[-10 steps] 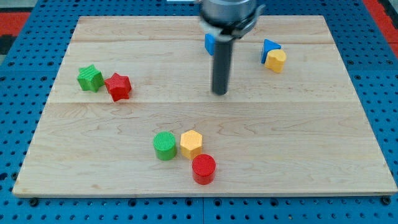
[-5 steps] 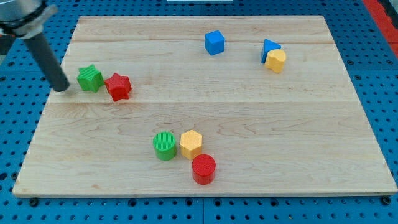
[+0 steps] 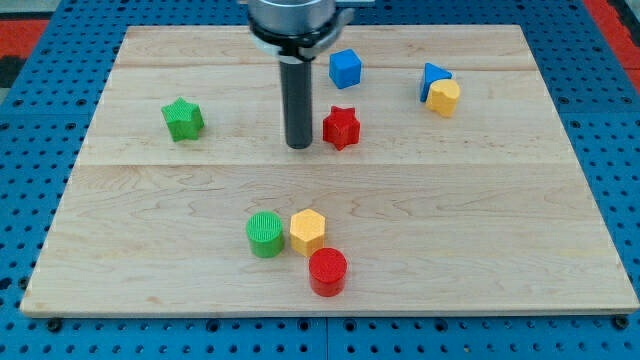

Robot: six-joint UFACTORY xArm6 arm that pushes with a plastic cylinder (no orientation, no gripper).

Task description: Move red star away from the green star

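— Camera view first: where does the red star (image 3: pixel 341 127) lie from you?

— At three o'clock of my tip (image 3: pixel 299 146), just beside it, on the board's (image 3: pixel 500 250) upper middle. The green star (image 3: pixel 183 119) sits at nine o'clock of my tip, well apart. I stand between the two.

— And your pincer?

— None exists; I end in a bare rod, nothing spread or pinched. Judging by this line, pushing on toward three o'clock would widen the gap further.

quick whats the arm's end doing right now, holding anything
No claw: the arm ends in a plain rod holding nothing. My tip rests on the board just at the view's left of the red star, far from the green star.
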